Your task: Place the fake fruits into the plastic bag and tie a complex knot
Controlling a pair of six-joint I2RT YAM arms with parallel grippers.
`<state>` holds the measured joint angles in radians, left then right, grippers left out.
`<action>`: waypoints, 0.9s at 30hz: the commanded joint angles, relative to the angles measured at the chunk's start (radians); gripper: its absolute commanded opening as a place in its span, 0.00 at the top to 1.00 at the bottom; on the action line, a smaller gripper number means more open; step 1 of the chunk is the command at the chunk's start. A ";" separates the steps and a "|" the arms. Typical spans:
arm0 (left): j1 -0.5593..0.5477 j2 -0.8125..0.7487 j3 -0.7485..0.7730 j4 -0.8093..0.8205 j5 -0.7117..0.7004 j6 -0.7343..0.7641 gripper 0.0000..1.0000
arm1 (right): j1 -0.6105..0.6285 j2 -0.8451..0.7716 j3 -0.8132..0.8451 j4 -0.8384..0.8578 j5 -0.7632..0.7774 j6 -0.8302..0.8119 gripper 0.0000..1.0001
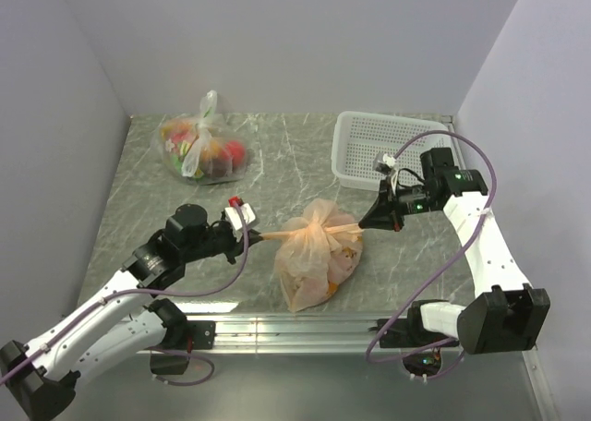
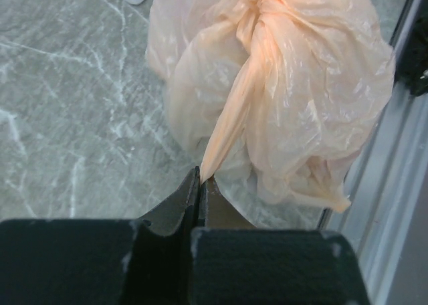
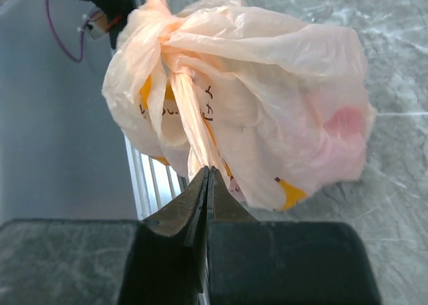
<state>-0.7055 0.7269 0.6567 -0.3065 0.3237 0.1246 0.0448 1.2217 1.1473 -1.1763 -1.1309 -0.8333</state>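
Observation:
The peach-orange plastic bag [image 1: 317, 250] lies near the table's front edge, bulging, its handles twisted into a knot [image 1: 320, 220] on top. The fake fruits are inside it; yellow-orange patches and a pink patch [image 3: 346, 122] show through. My left gripper [image 1: 251, 234] is shut on the left handle strand [image 2: 231, 114], pulled taut to the left. My right gripper [image 1: 362, 223] is shut on the right handle strand [image 3: 192, 121], pulled taut to the right. The bag also shows in the left wrist view [image 2: 314, 71] and the right wrist view [image 3: 267, 77].
A clear bag of mixed fruits [image 1: 201, 149] with white handles lies at the back left. A white perforated basket [image 1: 369, 144] stands at the back right, behind my right arm. A metal rail [image 1: 286, 327] runs along the table's front edge.

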 commanded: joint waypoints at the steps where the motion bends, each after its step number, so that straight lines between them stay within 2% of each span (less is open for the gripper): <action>1: 0.049 -0.046 0.027 -0.152 -0.124 0.090 1.00 | -0.066 -0.004 0.039 -0.039 0.094 -0.029 1.00; 8: 0.080 -0.113 0.020 -0.272 -0.147 0.191 1.00 | -0.115 -0.031 -0.098 0.047 0.299 -0.088 1.00; 13: 0.116 -0.095 0.012 -0.321 -0.155 0.247 1.00 | -0.145 -0.042 -0.138 0.099 0.353 -0.104 1.00; 17: 0.132 -0.031 0.053 -0.336 -0.071 0.271 1.00 | -0.112 -0.073 -0.117 0.107 0.329 -0.083 1.00; 20: 0.132 0.061 0.121 -0.345 0.046 0.291 1.00 | -0.025 -0.090 -0.095 0.099 0.310 -0.040 1.00; 21: 0.132 0.086 0.139 -0.353 0.079 0.300 0.97 | -0.004 -0.096 -0.084 0.090 0.313 -0.032 0.98; 22: 0.133 0.109 0.159 -0.364 0.122 0.322 0.84 | 0.024 -0.097 -0.077 0.083 0.328 -0.023 0.86; 23: 0.132 0.150 0.197 -0.379 0.142 0.326 0.75 | 0.055 -0.109 -0.058 0.063 0.332 -0.023 0.54; 24: 0.133 0.166 0.213 -0.388 0.156 0.336 0.66 | 0.072 -0.122 -0.054 0.061 0.329 -0.021 0.42; 25: 0.133 0.177 0.230 -0.396 0.173 0.337 0.53 | 0.088 -0.137 -0.051 0.069 0.338 -0.012 0.21; 26: 0.133 0.184 0.248 -0.398 0.208 0.331 0.46 | 0.145 -0.174 -0.054 0.111 0.362 0.026 0.14; 27: 0.136 0.180 0.250 -0.387 0.227 0.326 0.34 | 0.177 -0.189 -0.057 0.136 0.388 0.048 0.13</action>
<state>-0.5762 0.9123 0.8425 -0.6769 0.4248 0.4320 0.1459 1.1114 1.0489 -1.0912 -0.7948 -0.8444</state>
